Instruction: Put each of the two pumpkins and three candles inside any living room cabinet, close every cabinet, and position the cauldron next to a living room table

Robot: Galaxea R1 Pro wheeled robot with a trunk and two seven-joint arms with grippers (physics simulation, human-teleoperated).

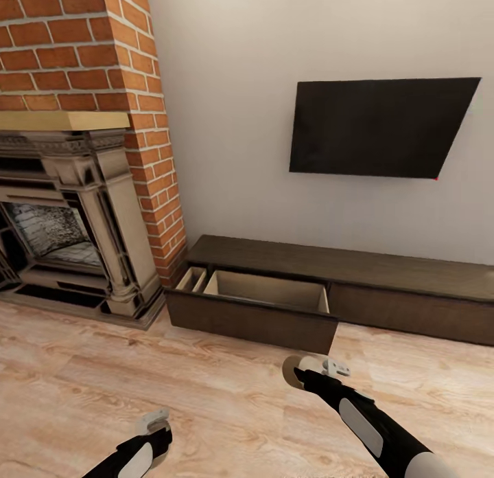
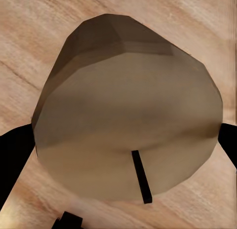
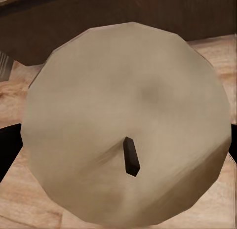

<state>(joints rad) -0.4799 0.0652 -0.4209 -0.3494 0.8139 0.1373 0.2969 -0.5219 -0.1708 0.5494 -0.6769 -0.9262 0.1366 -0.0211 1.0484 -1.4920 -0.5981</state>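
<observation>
Matt tan wax candle (image 3: 123, 125) with a dark wick; dark brown wooden cabinet (image 1: 329, 272); pale wood-plank floor (image 1: 103, 382); rough red brick chimney (image 1: 82, 45).

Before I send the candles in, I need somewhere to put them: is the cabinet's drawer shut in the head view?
No, the cabinet has its left drawer pulled out, showing its pale inside.

Cabinet (image 1: 384, 272) right of fireplace (image 1: 68, 224), under TV (image 1: 381, 128), drawer (image 1: 264, 303) open
</observation>
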